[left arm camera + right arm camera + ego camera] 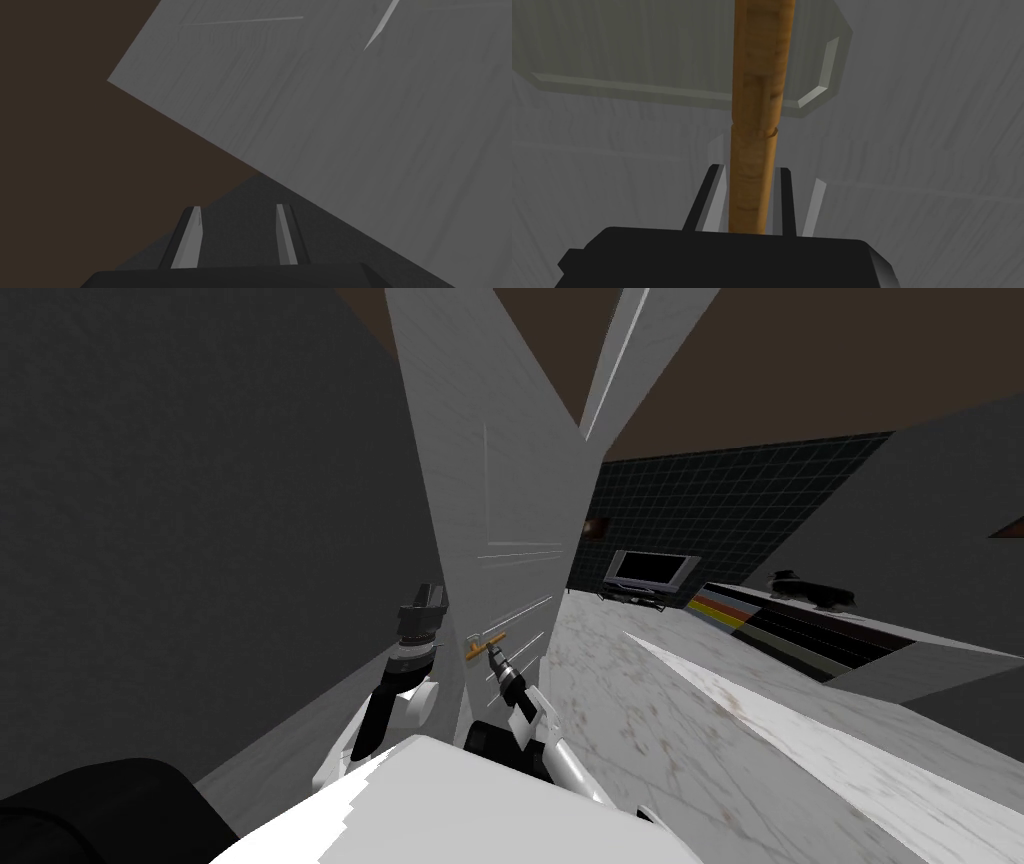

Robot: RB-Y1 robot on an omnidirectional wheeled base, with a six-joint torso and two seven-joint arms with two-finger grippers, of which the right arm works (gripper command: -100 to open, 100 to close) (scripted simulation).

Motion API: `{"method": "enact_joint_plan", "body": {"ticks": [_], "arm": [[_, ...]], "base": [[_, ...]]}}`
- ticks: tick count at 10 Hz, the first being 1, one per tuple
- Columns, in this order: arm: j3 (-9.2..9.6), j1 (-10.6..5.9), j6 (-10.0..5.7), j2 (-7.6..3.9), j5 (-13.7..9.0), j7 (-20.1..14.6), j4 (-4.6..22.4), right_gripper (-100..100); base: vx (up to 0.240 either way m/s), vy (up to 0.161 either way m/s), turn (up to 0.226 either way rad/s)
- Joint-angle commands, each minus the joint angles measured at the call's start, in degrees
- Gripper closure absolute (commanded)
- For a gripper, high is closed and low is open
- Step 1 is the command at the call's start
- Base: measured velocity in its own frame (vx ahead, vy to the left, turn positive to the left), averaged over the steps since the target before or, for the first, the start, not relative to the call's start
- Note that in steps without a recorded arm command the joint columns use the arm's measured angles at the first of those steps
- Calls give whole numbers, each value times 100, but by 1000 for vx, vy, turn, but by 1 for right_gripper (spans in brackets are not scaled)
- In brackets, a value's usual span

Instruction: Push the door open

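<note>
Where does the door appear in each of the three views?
Head view: the door stands in the middle, its orange handle just above the right hand.
Left wrist view: the door is the grey panel beyond the open left hand.
Right wrist view: the door is the grey surface behind the handle, which the right hand grips.
Shared landmark: the handle; for the left wrist view, the door's pale lines.

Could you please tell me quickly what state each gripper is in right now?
Left gripper: jaws open, holding nothing.
Right gripper: jaws shut on the orange-brown rod-shaped handle of the pale grey door.
</note>
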Motion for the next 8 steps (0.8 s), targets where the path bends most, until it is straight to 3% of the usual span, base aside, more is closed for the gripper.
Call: {"method": "enact_joint_plan", "body": {"ticks": [1,7,8], "arm": [[-140,124,39,-73,133,-35,-71,100],[-453,623,138,-6,710,-190,-442,100],[-370,582,116,-34,643,-191,-448,-100]], "base": [[110,219,-148],[118,223,-197],[-21,60,-121]]}}
